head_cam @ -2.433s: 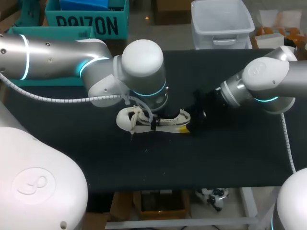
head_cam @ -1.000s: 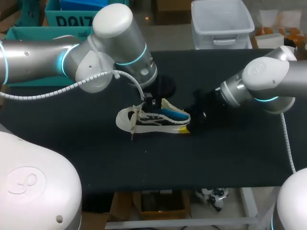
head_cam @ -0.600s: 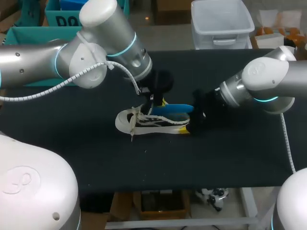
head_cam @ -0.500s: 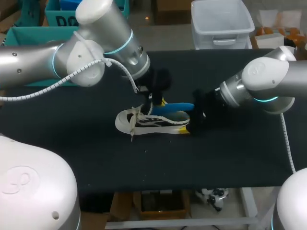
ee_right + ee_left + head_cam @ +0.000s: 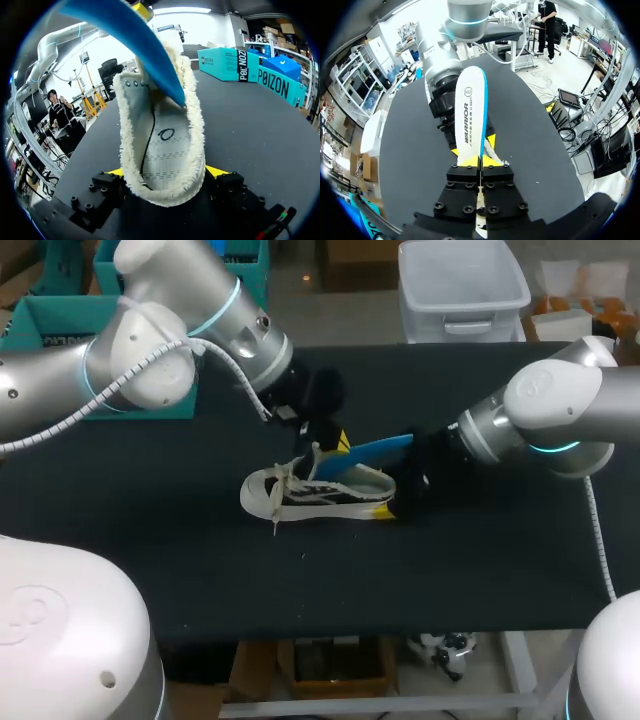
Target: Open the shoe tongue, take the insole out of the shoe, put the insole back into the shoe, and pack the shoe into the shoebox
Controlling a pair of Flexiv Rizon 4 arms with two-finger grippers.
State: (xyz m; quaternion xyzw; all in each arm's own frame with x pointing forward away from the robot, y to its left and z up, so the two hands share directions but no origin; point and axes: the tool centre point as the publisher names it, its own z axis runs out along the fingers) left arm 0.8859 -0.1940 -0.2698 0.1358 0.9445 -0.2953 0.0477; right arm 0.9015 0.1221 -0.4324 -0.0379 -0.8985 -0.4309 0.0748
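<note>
A white and black shoe (image 5: 310, 492) lies on its sole mid-table, toe to the left. Its fleecy heel (image 5: 162, 145) sits between the fingers of my right gripper (image 5: 412, 483), and both yellow tips (image 5: 216, 171) press against it. My left gripper (image 5: 322, 440) hangs above the shoe's mouth, shut on the front end of the insole (image 5: 375, 452). The insole is blue underneath and white on top (image 5: 470, 110). It slants up over the heel (image 5: 130, 40), mostly out of the shoe. In its own wrist view the left gripper (image 5: 480, 161) has its fingers pressed together on the insole's white end.
Teal shoeboxes (image 5: 180, 280) stand at the table's far left (image 5: 227, 62). The black tabletop (image 5: 480, 560) stretches bare in front of and to the right of the shoe.
My left gripper has risen and drawn back to the left, pulling the blue insole up out of the shoe. The right arm and the shoe have stayed put.
</note>
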